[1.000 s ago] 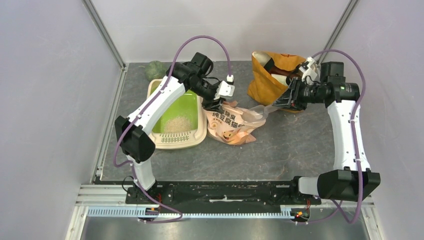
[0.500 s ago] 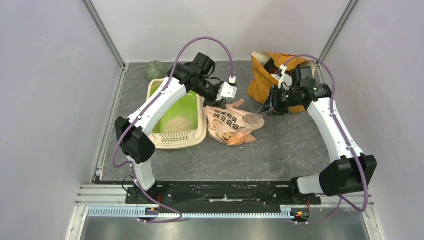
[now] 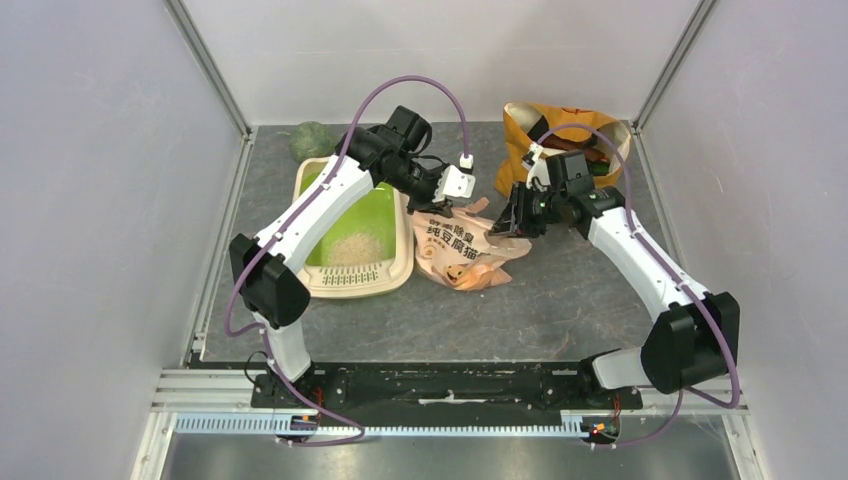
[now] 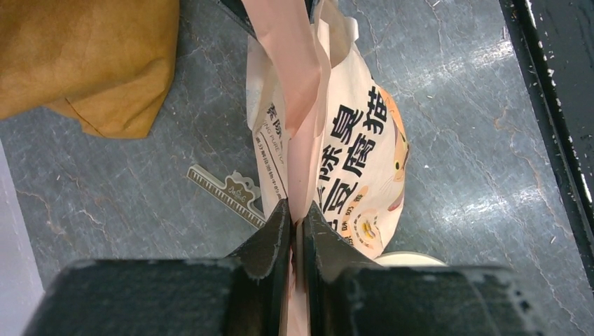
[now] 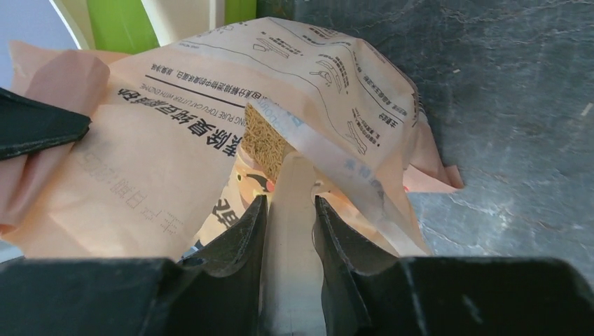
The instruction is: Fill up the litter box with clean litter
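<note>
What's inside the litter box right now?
Inside the litter box, a small heap of pale litter lies on the green floor by the slotted ledge. The left arm covers its far left part, hiding that area.

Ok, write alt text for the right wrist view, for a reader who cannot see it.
The right gripper has its jaws shut on a pale scoop handle pointing into the open mouth of a peach-orange printed bag, where tan granules show. The green litter box peeks in behind the bag, with grey tabletop to the right.
</note>
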Tool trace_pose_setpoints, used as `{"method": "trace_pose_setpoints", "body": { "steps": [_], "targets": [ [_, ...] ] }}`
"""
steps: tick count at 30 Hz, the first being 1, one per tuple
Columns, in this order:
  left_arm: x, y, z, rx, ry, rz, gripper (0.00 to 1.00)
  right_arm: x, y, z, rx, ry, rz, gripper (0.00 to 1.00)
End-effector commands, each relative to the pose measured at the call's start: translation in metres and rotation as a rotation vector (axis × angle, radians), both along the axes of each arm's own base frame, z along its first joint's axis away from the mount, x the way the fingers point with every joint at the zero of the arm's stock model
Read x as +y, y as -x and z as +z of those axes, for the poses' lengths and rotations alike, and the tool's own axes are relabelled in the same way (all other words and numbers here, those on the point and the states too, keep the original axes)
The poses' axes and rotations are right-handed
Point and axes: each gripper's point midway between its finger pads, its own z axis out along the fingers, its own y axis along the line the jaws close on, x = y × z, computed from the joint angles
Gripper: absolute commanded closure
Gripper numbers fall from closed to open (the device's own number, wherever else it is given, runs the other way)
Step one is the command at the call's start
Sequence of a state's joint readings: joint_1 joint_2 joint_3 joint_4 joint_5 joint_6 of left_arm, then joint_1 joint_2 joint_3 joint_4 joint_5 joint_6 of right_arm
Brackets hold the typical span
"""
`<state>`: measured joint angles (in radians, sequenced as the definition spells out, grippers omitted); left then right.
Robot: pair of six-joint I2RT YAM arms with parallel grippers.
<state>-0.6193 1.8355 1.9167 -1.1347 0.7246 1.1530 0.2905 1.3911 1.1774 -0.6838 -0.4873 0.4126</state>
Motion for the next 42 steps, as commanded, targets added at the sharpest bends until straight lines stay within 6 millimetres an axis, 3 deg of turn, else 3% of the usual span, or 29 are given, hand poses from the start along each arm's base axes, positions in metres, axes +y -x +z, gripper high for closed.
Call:
{"method": "trace_pose_setpoints", "body": {
  "steps": [1, 6, 12, 20, 21, 25, 28, 33, 38, 41, 42],
  "targets": [
    [0.001, 0.006, 0.019, -0.039, 0.034, -0.010, 0.98, 0.019, -0.014, -0.028, 0.015, -0.091, -0.021, 1.00],
    [0.003, 0.006, 0.018, -0.037, 0.024, 0.003, 0.98, 0.032, -0.017, -0.019, 0.051, -0.291, -0.024, 1.00],
    [0.007, 0.007, 0.016, -0.044, 0.012, 0.009, 0.98, 0.002, -0.040, 0.012, 0.043, -0.574, -0.143, 1.00],
    [0.006, 0.007, 0.018, -0.048, 0.021, 0.010, 0.98, -0.020, -0.025, 0.060, -0.021, -0.674, -0.142, 1.00],
    [0.006, 0.006, 0.018, -0.049, 0.021, 0.009, 0.98, -0.031, -0.027, 0.062, -0.034, -0.669, -0.169, 1.00],
    [0.005, 0.005, 0.019, -0.051, 0.024, 0.010, 0.98, -0.048, -0.015, 0.060, -0.038, -0.614, -0.193, 1.00],
    [0.004, 0.005, 0.017, -0.047, 0.023, 0.010, 0.98, -0.057, -0.009, 0.043, 0.003, -0.602, -0.221, 1.00],
    [0.005, 0.005, 0.017, -0.043, 0.021, 0.015, 0.98, -0.054, -0.022, 0.035, 0.027, -0.742, -0.274, 1.00],
    [0.011, 0.005, 0.018, -0.062, 0.007, 0.029, 0.98, -0.070, -0.019, 0.040, -0.010, -0.772, -0.289, 1.00],
    [0.013, 0.005, 0.018, -0.071, -0.002, 0.030, 0.98, -0.071, -0.021, 0.065, -0.041, -0.860, -0.233, 1.00],
    [0.013, 0.004, 0.018, -0.072, -0.004, 0.032, 0.98, -0.074, -0.022, 0.065, -0.040, -0.861, -0.264, 1.00]
  ]
}}
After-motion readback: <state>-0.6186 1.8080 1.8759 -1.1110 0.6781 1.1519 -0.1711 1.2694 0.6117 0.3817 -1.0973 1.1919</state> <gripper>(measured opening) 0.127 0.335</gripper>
